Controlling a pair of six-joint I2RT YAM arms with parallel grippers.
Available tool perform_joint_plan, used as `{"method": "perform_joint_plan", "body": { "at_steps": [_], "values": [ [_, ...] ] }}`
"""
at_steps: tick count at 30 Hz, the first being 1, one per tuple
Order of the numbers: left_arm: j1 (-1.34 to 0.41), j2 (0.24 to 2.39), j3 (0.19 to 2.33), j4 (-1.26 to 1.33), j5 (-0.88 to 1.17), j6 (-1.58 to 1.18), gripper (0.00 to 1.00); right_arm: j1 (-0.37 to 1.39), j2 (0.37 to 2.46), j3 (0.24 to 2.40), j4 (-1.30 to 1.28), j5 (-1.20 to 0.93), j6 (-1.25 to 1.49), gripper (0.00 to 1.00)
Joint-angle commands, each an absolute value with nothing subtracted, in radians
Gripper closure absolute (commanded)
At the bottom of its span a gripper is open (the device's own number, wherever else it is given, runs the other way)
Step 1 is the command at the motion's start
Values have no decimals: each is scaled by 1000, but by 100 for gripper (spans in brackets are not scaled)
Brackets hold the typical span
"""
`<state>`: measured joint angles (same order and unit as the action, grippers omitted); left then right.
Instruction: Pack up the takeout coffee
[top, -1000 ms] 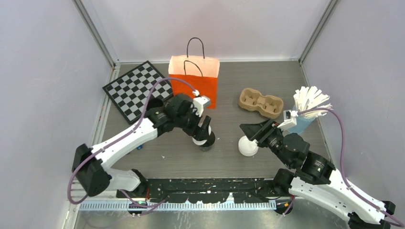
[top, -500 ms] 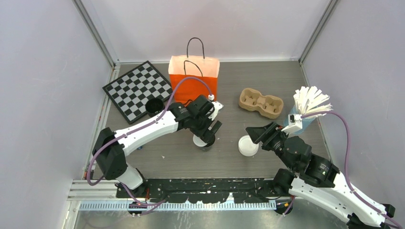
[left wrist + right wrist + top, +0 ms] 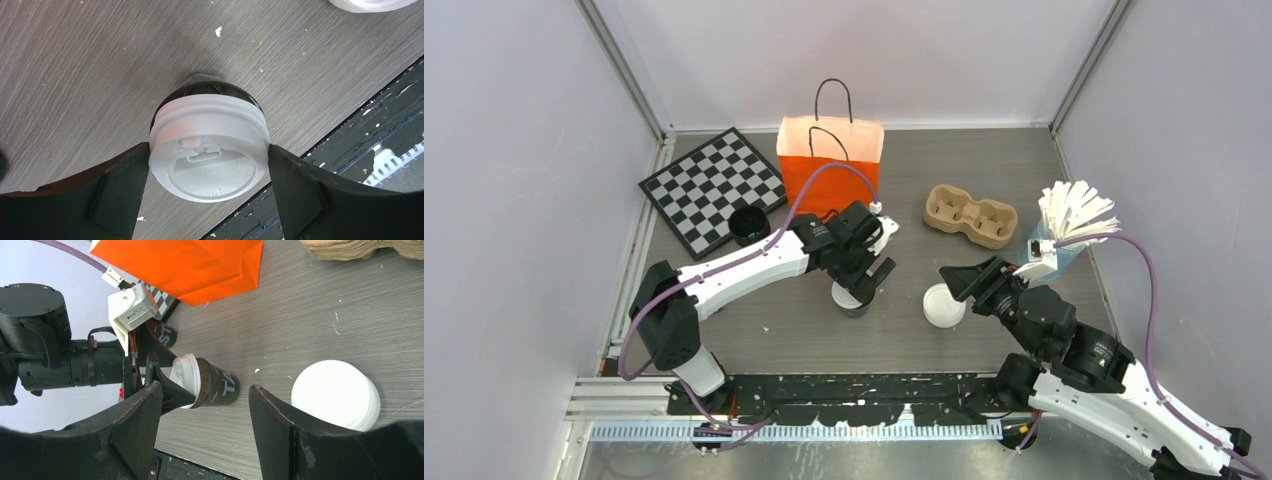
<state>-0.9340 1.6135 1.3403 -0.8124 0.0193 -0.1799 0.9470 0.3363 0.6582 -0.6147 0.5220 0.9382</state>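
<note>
The takeout coffee (image 3: 852, 298), a dark cup with a white sip lid (image 3: 207, 150), stands upright on the table's near middle. My left gripper (image 3: 861, 283) hangs over it from above, open. Its two fingers flank the lid at rim height, right against the rim or a hair off it. The right wrist view shows the cup (image 3: 220, 385) with the left fingers (image 3: 167, 382) beside its lid. My right gripper (image 3: 956, 281) is open and empty, apart from the cup, next to a stack of loose white lids (image 3: 943, 306). The orange bag (image 3: 829, 172) stands open behind the cup.
A cardboard cup carrier (image 3: 971, 215) lies right of the bag. A blue holder of white stirrers (image 3: 1072, 218) stands at the far right. A black lidless cup (image 3: 747, 224) sits by the chessboard (image 3: 709, 185) on the left. The lid stack (image 3: 335, 392) lies below my right fingers.
My left arm has swung its wrist round over the cup and its jaws have widened. The right gripper drew back slightly from the lid stack, then held still.
</note>
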Motion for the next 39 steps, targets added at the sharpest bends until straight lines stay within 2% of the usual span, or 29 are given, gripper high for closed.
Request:
{"method": "perform_joint_plan", "body": {
  "at_steps": [1, 14, 16, 39],
  "values": [
    [-942, 1604, 1382, -814, 21, -165, 13, 951, 337, 684, -591, 566, 923, 31],
    [-946, 1606, 1393, -827, 34, -155, 4, 951, 378, 682, -575, 548, 921, 31],
    [-946, 1609, 1397, -828, 34, -151, 0, 950, 382, 681, -570, 541, 920, 31],
    [-946, 1641, 1420, -851, 12, -137, 0, 950, 391, 684, -562, 521, 912, 31]
  ]
}}
